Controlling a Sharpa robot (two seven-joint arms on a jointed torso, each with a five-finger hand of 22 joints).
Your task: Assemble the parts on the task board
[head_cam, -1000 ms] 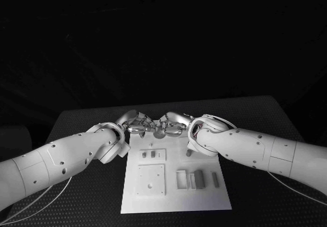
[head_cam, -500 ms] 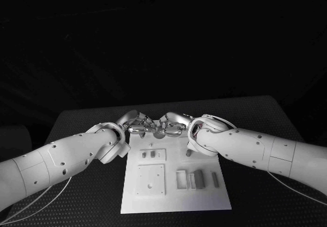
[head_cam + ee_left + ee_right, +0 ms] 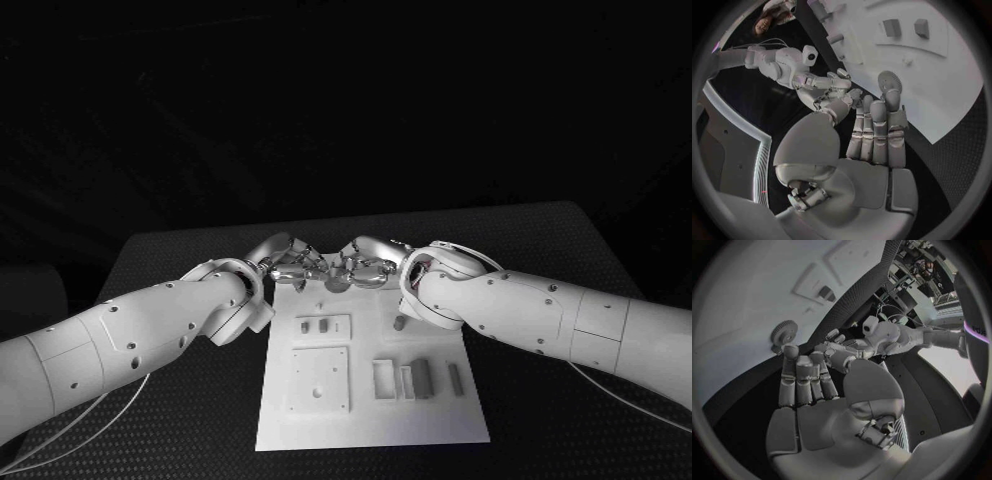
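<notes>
The white task board (image 3: 372, 415) lies mid-table. At its far edge a small grey gear (image 3: 336, 284) is face up between my two hands. My left hand (image 3: 293, 262) reaches in with its fingers straight and side by side, one fingertip (image 3: 892, 97) touching the gear (image 3: 891, 81). My right hand (image 3: 371, 262) mirrors it, with a fingertip (image 3: 790, 351) against the gear (image 3: 786, 331). Neither thumb closes on the gear. Whether the gear rests on the board (image 3: 948, 75) or hangs just above it, I cannot tell.
On the board sit a small plate with two short parts (image 3: 323, 325), a square plate with holes (image 3: 320, 378), a row of upright slots and bars (image 3: 417, 378) and a short peg (image 3: 400, 323). Black table (image 3: 577, 250) surrounds the board.
</notes>
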